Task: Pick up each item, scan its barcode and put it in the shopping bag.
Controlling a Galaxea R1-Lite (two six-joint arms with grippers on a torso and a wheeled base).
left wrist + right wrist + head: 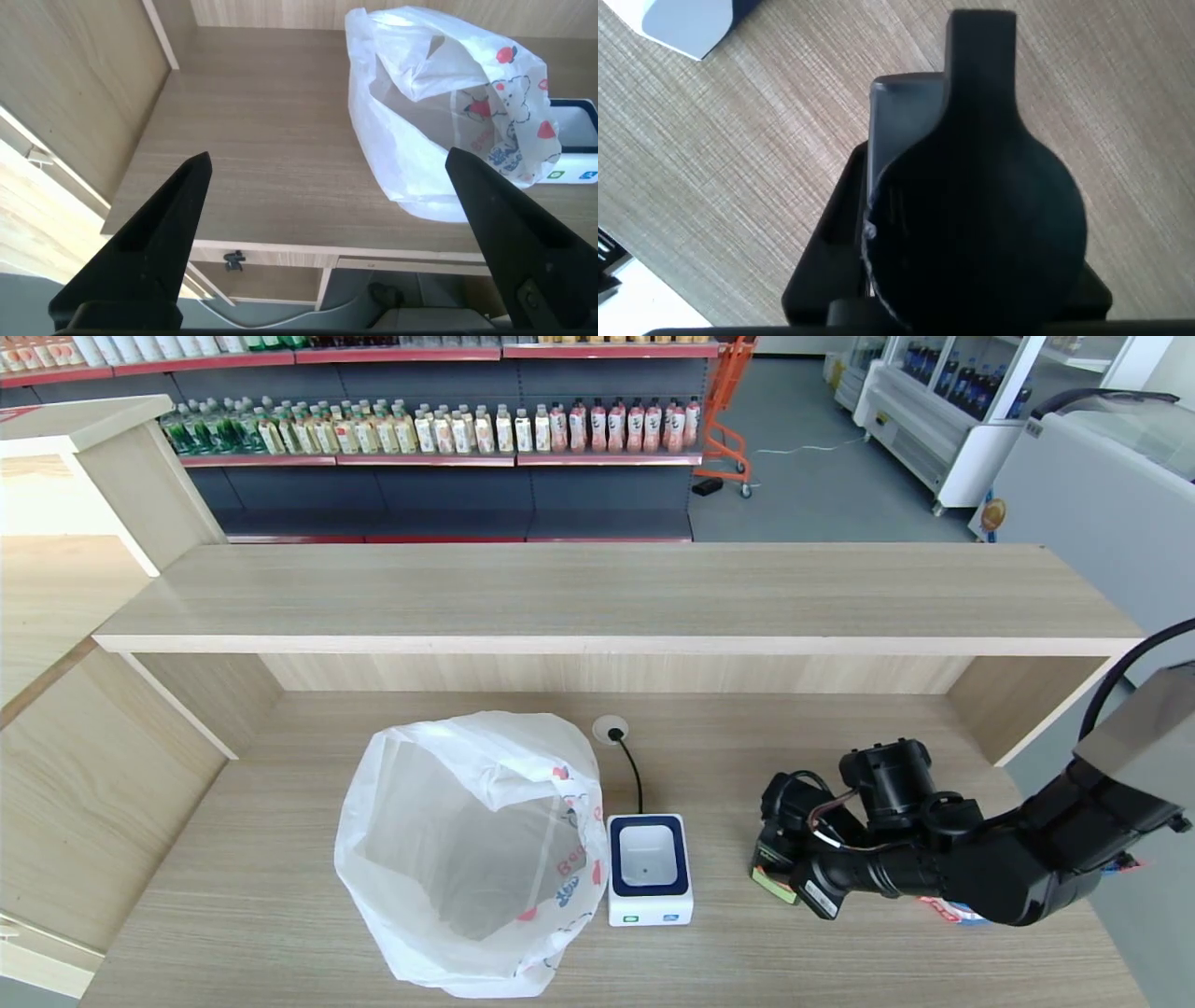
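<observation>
Supermarket worktop [280,859]: the right gripper [780,863] has closed on a small item [773,885]. Scanner [650,868] and shopping bag [467,849] lie to that gripper's left, while the left gripper [329,161] hangs spread, farther from the item.

A packet [945,911] lies mostly hidden under the right arm [990,873] — kind unclear.

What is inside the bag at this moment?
The bag stands open. Through its mouth and thin plastic only the table shows, with no item inside. The crumpled bottom and the printed side cover part of the inside.
</observation>
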